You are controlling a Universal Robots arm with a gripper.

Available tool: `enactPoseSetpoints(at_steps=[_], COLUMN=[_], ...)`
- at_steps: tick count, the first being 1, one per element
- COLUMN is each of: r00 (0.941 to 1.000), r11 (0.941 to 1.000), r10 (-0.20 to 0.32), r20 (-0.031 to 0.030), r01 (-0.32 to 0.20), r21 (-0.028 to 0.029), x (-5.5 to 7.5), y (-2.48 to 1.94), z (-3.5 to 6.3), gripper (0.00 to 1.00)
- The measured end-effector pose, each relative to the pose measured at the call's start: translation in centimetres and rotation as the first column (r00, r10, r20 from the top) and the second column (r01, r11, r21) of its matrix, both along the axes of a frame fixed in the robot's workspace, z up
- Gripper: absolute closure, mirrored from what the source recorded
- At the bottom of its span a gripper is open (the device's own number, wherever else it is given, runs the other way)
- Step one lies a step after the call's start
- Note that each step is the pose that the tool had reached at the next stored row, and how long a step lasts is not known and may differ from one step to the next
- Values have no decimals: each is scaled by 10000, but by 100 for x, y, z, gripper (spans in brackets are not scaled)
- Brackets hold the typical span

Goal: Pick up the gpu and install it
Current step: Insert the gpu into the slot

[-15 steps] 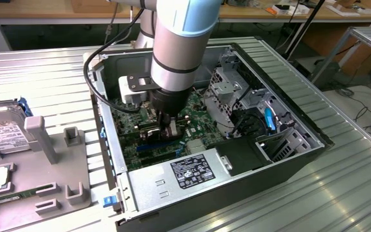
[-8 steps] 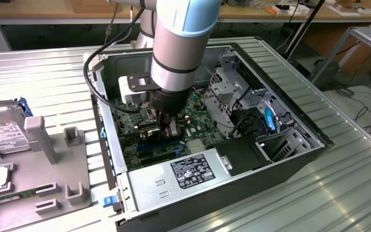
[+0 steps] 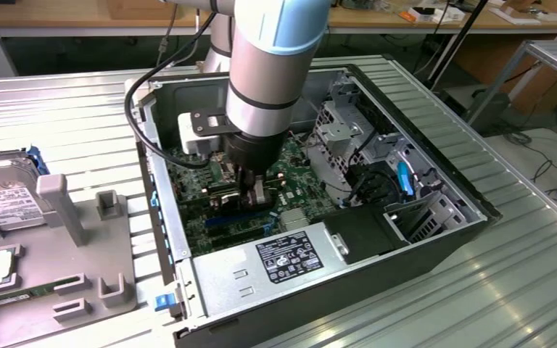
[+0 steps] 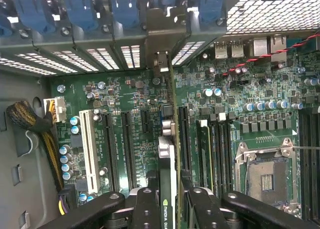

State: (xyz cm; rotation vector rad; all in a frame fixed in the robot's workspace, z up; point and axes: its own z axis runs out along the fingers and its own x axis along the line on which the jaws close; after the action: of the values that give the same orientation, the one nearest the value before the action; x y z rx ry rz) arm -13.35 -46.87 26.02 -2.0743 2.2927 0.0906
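We see the gripper (image 4: 171, 199) clamped on the gpu (image 4: 167, 154), a thin green circuit card with black cooler, held edge-down over the green motherboard (image 4: 125, 99). Its long axis runs parallel with the black slots (image 4: 108, 149) beneath.

The surface (image 3: 510, 275) is ribbed bare metal with a soft sheen. The computer case (image 3: 385, 272) is matt black outside and dull grey sheet metal within. The motherboard (image 4: 125, 89) is glossy green laminate dotted with shiny metal capacitor tops. The gpu (image 4: 167, 159) shows a thin green board edge and a bright metal part. The gripper (image 4: 171, 209) has matt black jaws. The blue slot clips (image 4: 80, 11) look like glossy plastic.
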Motion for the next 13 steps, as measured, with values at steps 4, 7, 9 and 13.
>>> enactPoseSetpoints(at_steps=[4,7,9,13], r00=[9999,9999,9999,9994], r11=[9999,9999,9999,9994], r10=[-152,-109,139,339], r20=[1,0,-7,-13], r01=[152,109,-139,-339], r21=[-9,-11,-18,-37], x=[0,8,35,44], y=[12,13,12,12], z=[0,-1,-1,0], gripper=[73,73,73,73])
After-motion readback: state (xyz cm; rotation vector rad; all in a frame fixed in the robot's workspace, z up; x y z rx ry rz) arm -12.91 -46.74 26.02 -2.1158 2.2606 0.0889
